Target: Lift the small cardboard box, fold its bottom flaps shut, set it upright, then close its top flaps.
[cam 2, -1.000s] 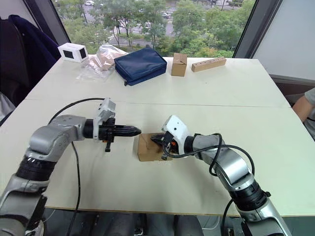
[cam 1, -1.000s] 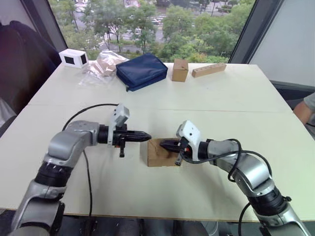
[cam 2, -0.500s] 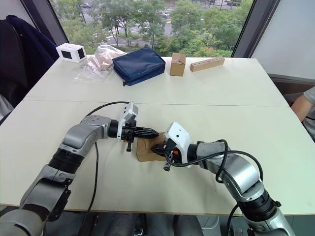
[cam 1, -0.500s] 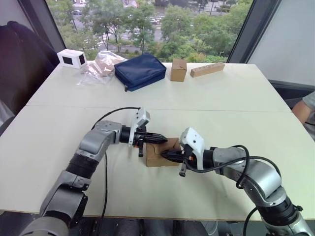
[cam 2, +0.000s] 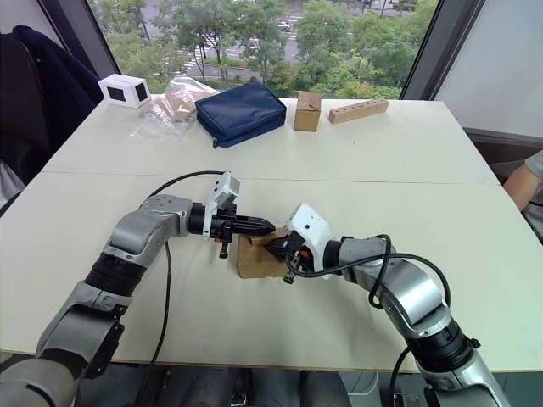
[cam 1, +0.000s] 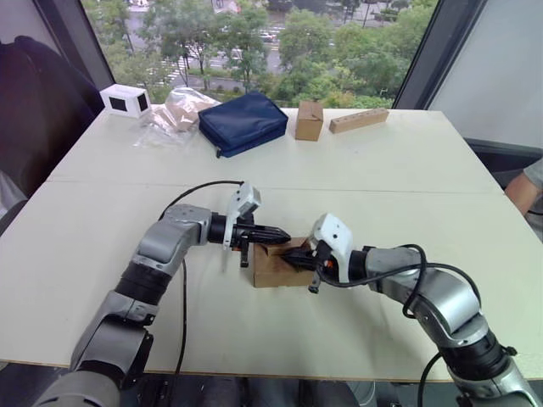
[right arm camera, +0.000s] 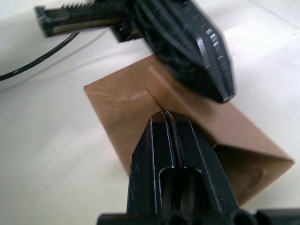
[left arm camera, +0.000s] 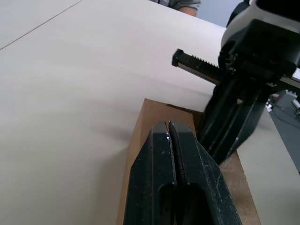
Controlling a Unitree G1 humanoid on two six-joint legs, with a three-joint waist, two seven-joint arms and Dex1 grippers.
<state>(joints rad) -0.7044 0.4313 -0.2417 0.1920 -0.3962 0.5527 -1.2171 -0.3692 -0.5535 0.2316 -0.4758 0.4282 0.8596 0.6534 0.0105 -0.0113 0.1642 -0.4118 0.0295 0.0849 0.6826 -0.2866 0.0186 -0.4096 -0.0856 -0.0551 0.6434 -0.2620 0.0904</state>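
Near the middle of the desk (cam 1: pixel 424 161), a little toward its front edge, the small cardboard box (cam 1: pixel 273 264) lies on the surface with both arms meeting above it. The left end effector (cam 1: pixel 280 236) comes from the left side and its tip is over the top edge of the box; in the left wrist view its two black fingers (left arm camera: pixel 161 154) are pressed together with no gap, and nothing is between them. The right end effector (cam 1: pixel 297 259) comes from the right side and its tip is at the upper right part of the box, very near the left one. In the right wrist view its fingers (right arm camera: pixel 159 140) are also pressed together, with no cardboard caught between them, and they lie against the brown cardboard where a flap meets the wall of the box.

Along the far edge of the desk there are other things, well apart from the box: a white box with a black window (cam 1: pixel 126 100) at the far left corner, a clear plastic bag (cam 1: pixel 174 110) beside it, a dark blue pouch (cam 1: pixel 243 123), a narrow brown carton (cam 1: pixel 310 120) standing upright, and a wooden block (cam 1: pixel 360 120) lying flat.
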